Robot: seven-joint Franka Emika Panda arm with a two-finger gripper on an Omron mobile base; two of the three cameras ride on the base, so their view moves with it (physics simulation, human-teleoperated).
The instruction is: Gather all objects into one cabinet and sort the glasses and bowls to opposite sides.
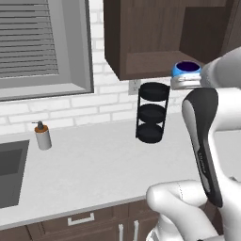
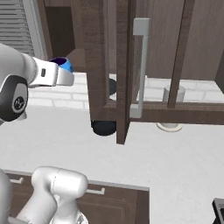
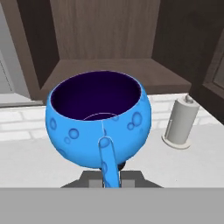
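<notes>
My gripper (image 3: 110,176) is shut on a bright blue mug (image 3: 99,122) with a dark inside, its handle turned toward the hand. In the left base view the mug (image 1: 187,70) hangs level with the bottom shelf of the open dark brown cabinet (image 1: 150,42), just in front of its opening, with the gripper (image 1: 186,83) under it. From the right, the blue mug (image 2: 65,64) sits left of the cabinet's open door, whose light grey bar handle (image 2: 141,65) stands vertical. The other mug, the red cup and the black bowl are out of view.
A black three-tier rack (image 1: 153,113) stands on the white counter (image 1: 94,164) under the cabinet. A soap dispenser (image 1: 43,136) and the sink (image 1: 9,169) are at the left. A paper towel holder (image 2: 174,107) stands behind the open door.
</notes>
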